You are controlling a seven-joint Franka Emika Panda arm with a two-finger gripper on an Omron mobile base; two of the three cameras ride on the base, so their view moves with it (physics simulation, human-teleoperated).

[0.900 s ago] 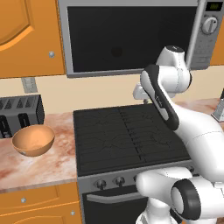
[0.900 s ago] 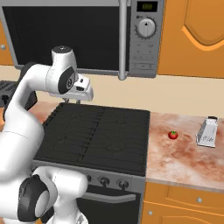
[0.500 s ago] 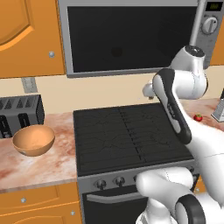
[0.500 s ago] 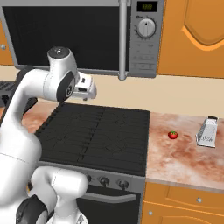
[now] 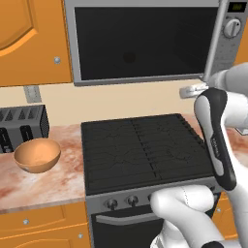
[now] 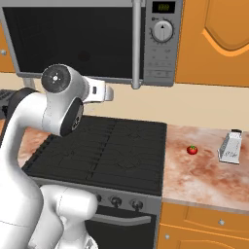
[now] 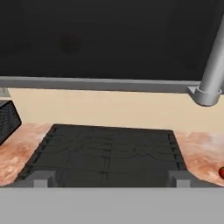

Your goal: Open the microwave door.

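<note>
The microwave door sat shut above the stove, its wide dark glass framed in grey, with the long grey bar handle running upright along its right edge, next to the control panel with its round dial. The gripper was held out level in front of the wall below the door's lower right corner, left of the handle's bottom end and apart from it, holding nothing. In the hand view the two finger tips rose well apart over the near edge of the stove, so the jaws stood wide open, and the handle's lower end showed at the upper right. On the marbled counter to the left of the stove lay an orange bowl, with a black toaster behind it against the wall. To the right of the stove, a small red tomato lay on the counter, and a metal grater stood farther right, well apart from it. Orange cabinet doors flanked the microwave.
</note>
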